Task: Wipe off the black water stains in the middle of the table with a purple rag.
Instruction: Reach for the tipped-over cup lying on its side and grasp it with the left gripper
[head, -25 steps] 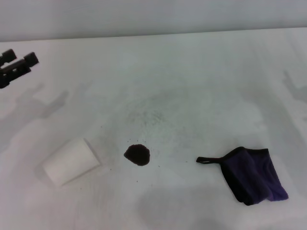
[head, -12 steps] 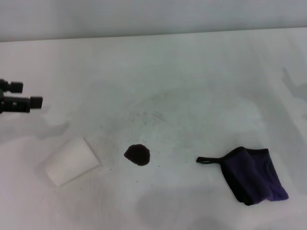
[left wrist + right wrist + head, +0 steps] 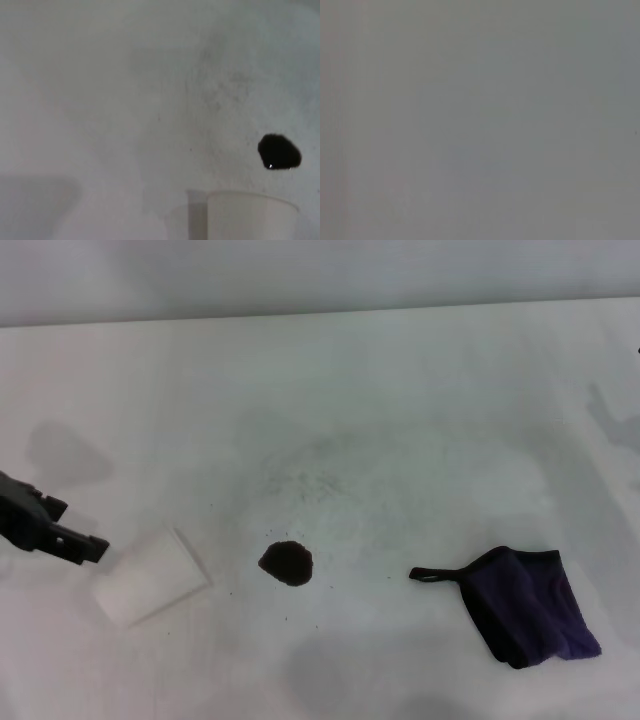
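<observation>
The left gripper (image 3: 60, 530) was at the 9 o'clock edge of the head view, low over the table (image 3: 400, 400), its tip just beside the near-left end of one white cup (image 3: 150, 578) lying on its side. Whether it touched the cup could not be determined; its fingers were wide open, and it held nothing visible. The right gripper was not in view.

Count: one cup, one rag, one main stain.

The black water stains (image 3: 287, 563) formed one dark blotch near the table's centre, with tiny specks around it, at 3 o'clock from the cup and apart from it. The purple rag (image 3: 530, 608) lay folded at 4 o'clock from the blotch, well apart, its black loop strap (image 3: 432, 573) pointing toward the stain.

In the left wrist view the blotch (image 3: 279, 151) lay just beyond the cup rim (image 3: 250, 210).
</observation>
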Available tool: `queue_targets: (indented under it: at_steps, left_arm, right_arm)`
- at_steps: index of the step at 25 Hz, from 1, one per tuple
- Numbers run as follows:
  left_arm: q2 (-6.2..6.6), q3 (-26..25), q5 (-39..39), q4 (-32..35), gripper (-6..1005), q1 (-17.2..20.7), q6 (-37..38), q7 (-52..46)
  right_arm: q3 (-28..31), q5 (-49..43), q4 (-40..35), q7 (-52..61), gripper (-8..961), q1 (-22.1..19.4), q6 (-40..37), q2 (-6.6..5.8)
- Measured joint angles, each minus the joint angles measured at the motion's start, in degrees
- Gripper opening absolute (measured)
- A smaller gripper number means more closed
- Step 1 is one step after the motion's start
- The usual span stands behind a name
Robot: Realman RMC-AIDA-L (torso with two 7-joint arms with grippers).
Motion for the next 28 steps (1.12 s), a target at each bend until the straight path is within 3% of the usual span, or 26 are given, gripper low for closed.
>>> queue_targets:
  at_steps: [6,12,28]
  left_arm:
    - [-2.96,5.0,4.2,2.1,876,-0.2,0.6,0.5]
    - [-3.59,9.7,4.2,2.2,875,0.8,3.6,1.1]
    - [-3.83,24.6,2.4,2.2,874,4.6,17.0,3.2]
  right_arm:
    - [0.0,0.0,-0.2,0.3,873,-0.3,0.0,0.09]
    - [0.0,0.0,-0.6,0.5,872,-0.4,0.1,0.09]
    - [0.0,0.0,-1.5,0.9,872,-0.1,0.5,0.18]
